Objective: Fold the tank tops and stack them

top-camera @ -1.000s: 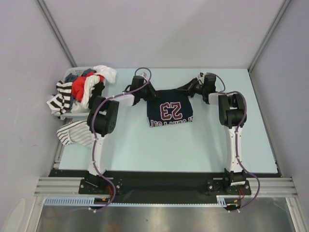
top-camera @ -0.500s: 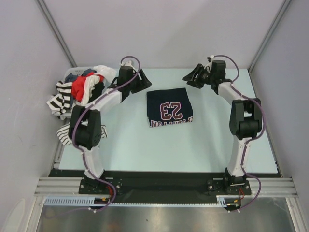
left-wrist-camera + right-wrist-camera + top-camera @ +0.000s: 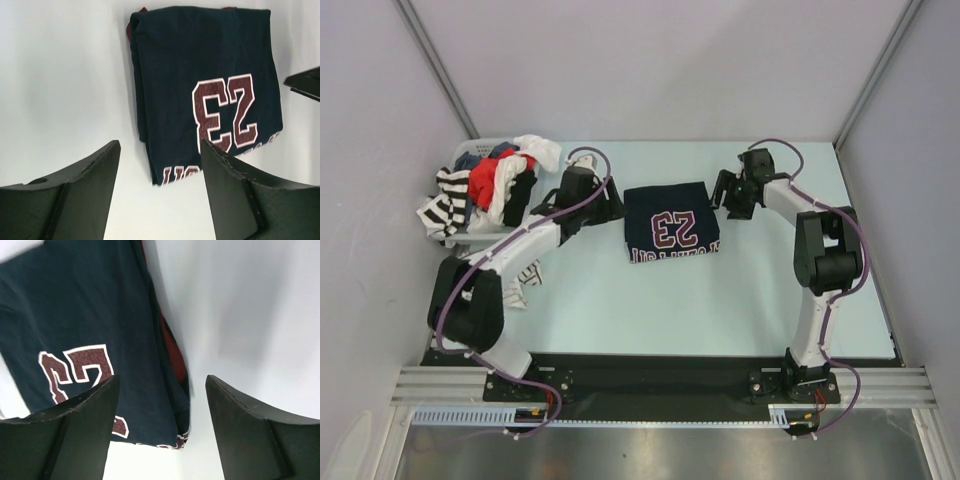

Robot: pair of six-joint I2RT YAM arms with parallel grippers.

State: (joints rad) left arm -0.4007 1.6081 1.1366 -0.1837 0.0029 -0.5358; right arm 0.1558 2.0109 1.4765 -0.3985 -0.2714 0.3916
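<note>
Folded navy jersey (image 3: 671, 225) lay between left gripper (image 3: 608, 205) at 9 o'clock and right gripper (image 3: 724, 196) at 3 o'clock, both spread wide, holding nothing.

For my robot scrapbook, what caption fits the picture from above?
The left tool and right tool flank a folded navy jersey marked 23; a clothes heap lies far left.

The top external view looks steeply down from above and behind the arm bases, far enough off to take in the whole pale blue table (image 3: 620, 290). Each wrist view sits close behind its own black fingers and looks past the left gripper (image 3: 160, 150) or the right gripper (image 3: 162, 382) at the tabletop. All three views share the folded dark navy cloth jersey with maroon "23" (image 3: 670, 222). This jersey (image 3: 210, 90) lies rightward of the left gripper, and leftward of the right.
</note>
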